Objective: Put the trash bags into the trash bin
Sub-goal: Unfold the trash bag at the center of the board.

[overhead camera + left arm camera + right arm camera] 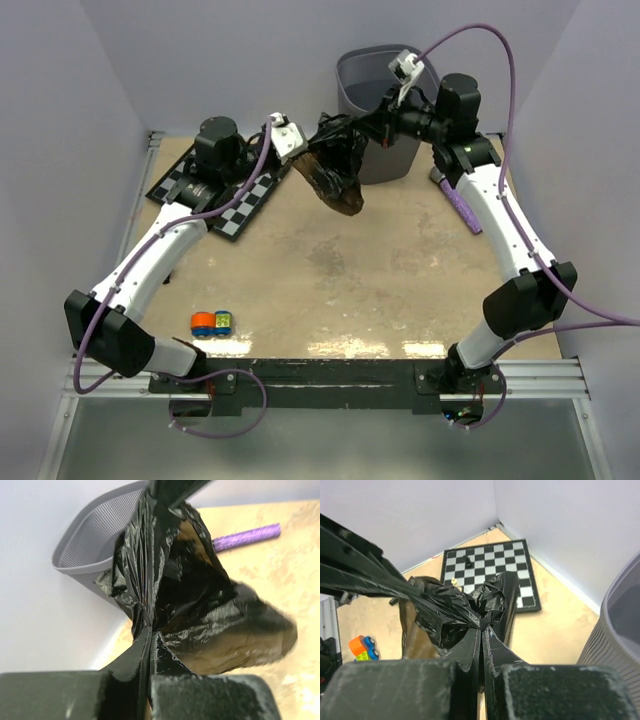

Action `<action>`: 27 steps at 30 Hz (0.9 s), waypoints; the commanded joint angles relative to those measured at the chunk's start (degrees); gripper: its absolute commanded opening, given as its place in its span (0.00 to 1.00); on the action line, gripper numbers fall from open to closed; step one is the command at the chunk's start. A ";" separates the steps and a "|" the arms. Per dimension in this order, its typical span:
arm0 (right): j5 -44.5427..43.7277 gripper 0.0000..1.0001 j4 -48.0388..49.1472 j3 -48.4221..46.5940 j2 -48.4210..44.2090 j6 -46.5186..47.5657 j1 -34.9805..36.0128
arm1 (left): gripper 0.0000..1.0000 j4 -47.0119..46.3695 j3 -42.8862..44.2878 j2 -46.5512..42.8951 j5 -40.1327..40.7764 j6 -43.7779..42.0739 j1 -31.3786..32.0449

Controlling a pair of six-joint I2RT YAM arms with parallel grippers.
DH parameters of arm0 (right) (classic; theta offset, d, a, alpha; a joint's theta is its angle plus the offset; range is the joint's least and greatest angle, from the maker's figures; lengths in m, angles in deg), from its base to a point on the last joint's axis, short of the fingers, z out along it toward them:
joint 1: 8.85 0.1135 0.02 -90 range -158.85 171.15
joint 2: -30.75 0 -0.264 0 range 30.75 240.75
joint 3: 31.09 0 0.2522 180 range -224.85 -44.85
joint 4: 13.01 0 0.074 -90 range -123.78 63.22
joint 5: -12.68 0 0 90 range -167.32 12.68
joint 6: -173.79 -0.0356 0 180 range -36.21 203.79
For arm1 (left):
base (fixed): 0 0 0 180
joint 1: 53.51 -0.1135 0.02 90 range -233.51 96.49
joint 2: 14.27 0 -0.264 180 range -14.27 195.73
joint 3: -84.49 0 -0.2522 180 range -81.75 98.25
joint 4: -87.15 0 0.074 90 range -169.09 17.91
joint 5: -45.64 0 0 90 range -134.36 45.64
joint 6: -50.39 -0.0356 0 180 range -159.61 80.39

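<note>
Although open-mouthed toward the top camera, shows only bare grey inner wall: trash bin (350,80), its floor hidden behind the right wrist, so contents cannot be told. Stands just beyond the right gripper (365,128) and to the right of its fingers. In the right wrist view, only a slice of the trash bin (615,630) at the right of the fingertips. In the left wrist view, rim and ribbed side of the trash bin (95,535) beyond the fingers, up and to the left.

Next in size, trash bag (335,165): outside the bin, off the table, strung between the two grippers just beside the bin's wall. Left gripper (303,148) clamped on one end, right gripper on the other. Seen close in the wrist views, left gripper (150,635) and right gripper (482,630) both pressed together with black film pinched in the seam. Ahead and right of the left fingers, a glossy billowing pouch of trash bag (200,605). Just ahead of the right fingers, a crinkled knot of trash bag (455,615).

Beyond the right fingers, flat on the table: chessboard (490,570), with two small chess pieces (468,559) on it, too small to make out from above.

Beyond the left fingers, upper right: purple microphone (247,536), lying on the table, not in the right wrist view.

Low and left of the right fingers: toy car (362,647), not in the left wrist view.
</note>
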 commanded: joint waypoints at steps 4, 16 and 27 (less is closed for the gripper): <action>-4.38 0.00 -0.16 -5.33 -0.55 4.80 -3.14 | 0.12 6.04 0.25 -3.08 3.50 -10.90 -1.27; -3.41 0.00 -0.07 -3.83 -1.43 3.66 -1.47 | 0.59 -0.98 8.95 -1.06 -5.38 -4.84 0.40; -1.56 0.00 0.20 -4.62 -1.87 3.31 1.17 | 0.57 7.27 13.09 6.59 -2.92 -25.48 3.92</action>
